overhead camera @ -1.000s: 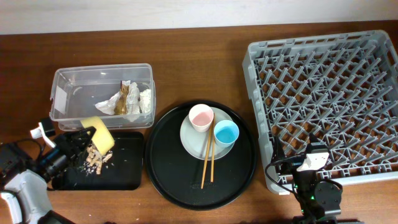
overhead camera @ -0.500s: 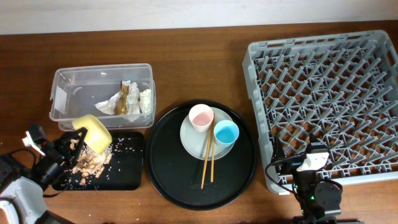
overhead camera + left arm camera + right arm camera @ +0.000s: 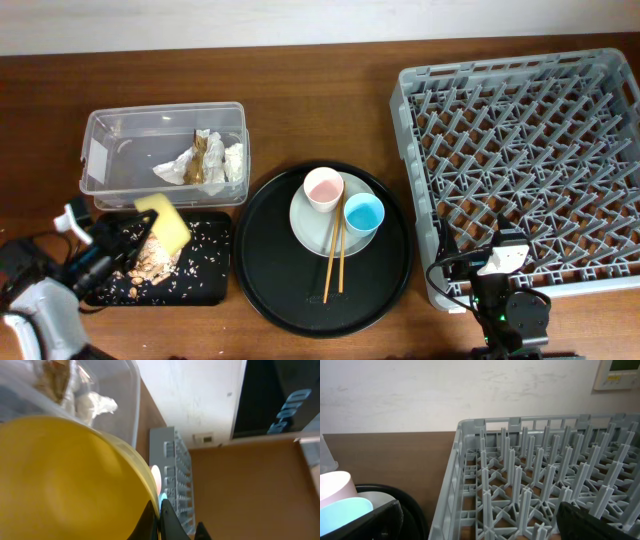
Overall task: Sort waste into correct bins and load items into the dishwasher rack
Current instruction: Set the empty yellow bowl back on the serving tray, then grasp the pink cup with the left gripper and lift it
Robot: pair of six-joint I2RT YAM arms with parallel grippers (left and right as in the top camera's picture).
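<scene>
The left tool point(image 3: 140, 228) is pinching the rim of the yellow bowl point(image 3: 165, 218), and the bowl is tipped on its side over the flat black tray point(image 3: 205, 288). The food scraps point(image 3: 150, 262) lie in a heap on that tray, right under the bowl, with little bits all around. The napkin point(image 3: 183, 168) and the wrapper point(image 3: 206, 155) are in the clear tub point(image 3: 100, 135) just behind. So I think the waste part is about done, and the step now is tipping out the bowl. I cannot tell if crumbs are stuck inside it. In the end the bowl has to go across the bench point(image 3: 320, 90) to the rack point(image 3: 520, 170), which has nothing in it. That is a long way, past the round black tray point(image 3: 270, 295) where the plate point(image 3: 308, 228), pink cup point(image 3: 323, 188), blue cup point(image 3: 363, 212) and chopsticks point(image 3: 335, 262) wait. The right tool point(image 3: 490, 265) sits by the rack with its fingers spread, holding nothing, so it might take the bowl
</scene>
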